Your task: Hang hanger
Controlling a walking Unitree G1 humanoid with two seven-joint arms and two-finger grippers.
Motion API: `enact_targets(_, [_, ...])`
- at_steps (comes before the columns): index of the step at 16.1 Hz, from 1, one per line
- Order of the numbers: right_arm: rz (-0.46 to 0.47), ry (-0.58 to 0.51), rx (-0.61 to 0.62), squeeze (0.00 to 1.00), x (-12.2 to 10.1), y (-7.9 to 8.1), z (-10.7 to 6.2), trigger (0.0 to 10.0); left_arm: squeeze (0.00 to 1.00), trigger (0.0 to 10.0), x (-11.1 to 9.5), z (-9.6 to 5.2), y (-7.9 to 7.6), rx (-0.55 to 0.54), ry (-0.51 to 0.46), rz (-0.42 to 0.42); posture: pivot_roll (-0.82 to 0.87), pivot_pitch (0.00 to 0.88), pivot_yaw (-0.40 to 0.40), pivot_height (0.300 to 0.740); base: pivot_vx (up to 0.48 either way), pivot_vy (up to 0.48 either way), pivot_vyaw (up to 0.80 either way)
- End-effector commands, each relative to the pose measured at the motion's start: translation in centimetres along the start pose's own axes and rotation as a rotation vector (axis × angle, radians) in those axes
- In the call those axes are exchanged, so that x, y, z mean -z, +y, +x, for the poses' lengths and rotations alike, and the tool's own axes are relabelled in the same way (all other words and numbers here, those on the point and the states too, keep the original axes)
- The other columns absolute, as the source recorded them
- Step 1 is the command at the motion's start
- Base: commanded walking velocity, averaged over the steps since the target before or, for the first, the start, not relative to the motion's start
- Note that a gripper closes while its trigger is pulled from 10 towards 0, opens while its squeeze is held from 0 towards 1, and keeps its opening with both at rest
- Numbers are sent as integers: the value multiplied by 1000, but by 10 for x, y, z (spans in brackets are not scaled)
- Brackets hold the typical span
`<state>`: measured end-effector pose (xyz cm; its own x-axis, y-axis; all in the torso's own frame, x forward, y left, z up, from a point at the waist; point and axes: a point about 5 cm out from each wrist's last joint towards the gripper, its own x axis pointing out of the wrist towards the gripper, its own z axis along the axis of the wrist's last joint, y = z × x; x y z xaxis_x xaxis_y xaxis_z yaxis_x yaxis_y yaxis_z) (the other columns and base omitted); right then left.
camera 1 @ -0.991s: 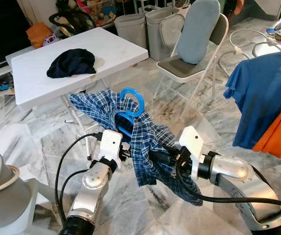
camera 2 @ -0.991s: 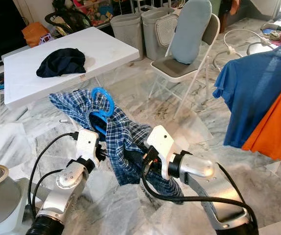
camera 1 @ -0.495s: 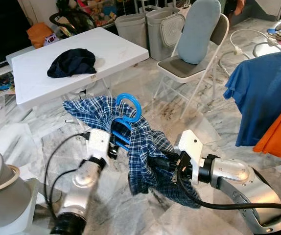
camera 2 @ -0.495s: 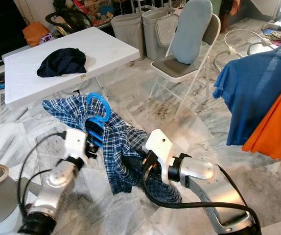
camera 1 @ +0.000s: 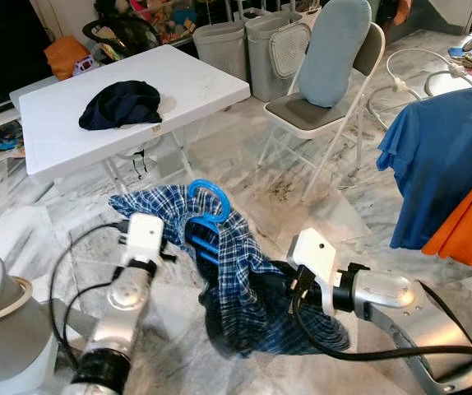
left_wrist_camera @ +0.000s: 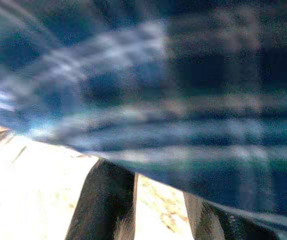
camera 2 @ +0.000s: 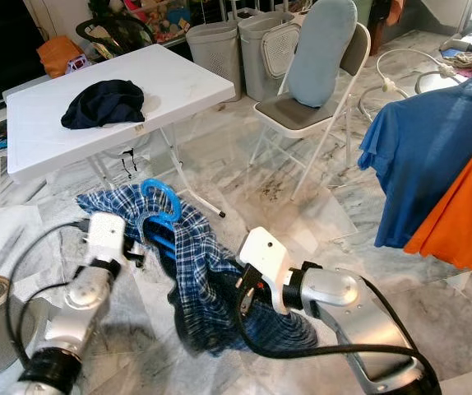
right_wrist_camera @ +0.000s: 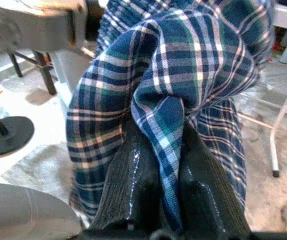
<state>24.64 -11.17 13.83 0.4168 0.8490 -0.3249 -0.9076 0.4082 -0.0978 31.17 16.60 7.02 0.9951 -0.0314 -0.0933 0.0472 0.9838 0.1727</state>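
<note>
Lower now than a second ago, the blue hanger (camera 1: pixel 205 216) and the plaid shirt (camera 1: pixel 244 288) draped on it hang nearer the marble floor (camera 1: pixel 302 206), and the left arm has moved sideways. From the left, the left gripper (camera 1: pixel 178 245) sits at the hanger's edge under the cloth; whether its fingers grip cannot be told. Right of it, the right gripper (right_wrist_camera: pixel 158 165) is clenched on a fold of the shirt. Behind stand a white table (camera 1: pixel 55 132) and a folding chair (camera 1: pixel 318 99).

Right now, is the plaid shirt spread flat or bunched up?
Bunched: the plaid shirt hangs crumpled over the blue hanger, with a fold pinched by the right gripper.
</note>
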Motion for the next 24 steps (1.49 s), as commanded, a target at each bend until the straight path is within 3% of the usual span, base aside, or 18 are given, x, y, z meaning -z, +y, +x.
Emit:
enact_targets(1, [-54,-11,41,0,-6,-6,6,10000,0,0,-6,1,-1,16,-25,-19,-167,0,134,740,0,0,0])
enact_targets(2, [-68,10,108,0,-4,-14,10,10000,0,0,-11,-1,-12,68,-44,-39,-167,0,134,740,0,0,0])
enact_targets(3, [-98,22,171,0,-3,-22,13,10000,0,10000,-15,-6,-25,119,-62,-67,-167,0,134,740,0,0,0])
enact_targets(4, [-109,21,255,0,-3,-32,16,10000,1000,10000,-17,-12,-35,154,-73,-101,-167,0,134,740,0,0,0])
enact_targets(5, [-64,4,347,0,-5,-43,20,10000,1000,10000,-19,-20,-46,197,-84,-116,-162,0,134,740,0,0,0])
enact_targets(6, [-65,1,364,0,-6,-46,21,10000,1000,10000,-19,-23,-50,211,-88,-114,-162,0,134,740,0,0,0])
enact_targets(8, [-65,-25,356,0,-12,-45,32,10000,1000,10000,-22,-29,-72,341,-120,-92,-146,0,128,740,0,0,0])
enact_targets(9, [-73,-33,326,0,-14,-41,34,10000,1000,10000,-23,-28,-75,357,-126,-71,-144,0,127,740,0,0,0])
enact_targets(14, [-100,-63,148,0,-17,-19,27,10000,1000,10000,-32,-10,-63,301,-122,-31,-162,0,142,740,0,0,0])
enact_targets(16, [-97,-56,101,0,-14,-11,24,10000,1000,10000,-32,-6,-56,258,-126,27,-168,0,149,740,0,0,0])
enact_targets(17, [-96,-55,97,0,-14,-10,23,10000,0,10000,-31,-6,-55,254,-119,39,-166,0,148,740,0,0,0])
enact_targets(20, [-95,-66,75,0,-17,-8,24,10000,0,10000,-28,-6,-54,239,-107,48,-165,0,144,740,0,0,0])
enact_targets(21, [-94,-63,78,0,-16,-9,24,10000,0,3725,-28,-6,-53,236,-105,51,-164,0,143,740,0,0,0])
enact_targets(22, [-93,-60,79,0,-15,-10,23,10000,0,0,-26,-6,-51,228,-99,60,-162,0,141,740,0,0,0])
enact_targets(24, [-80,-57,75,0,-13,-9,21,10000,0,0,-19,-6,-41,189,-68,69,-162,0,141,740,0,0,0])
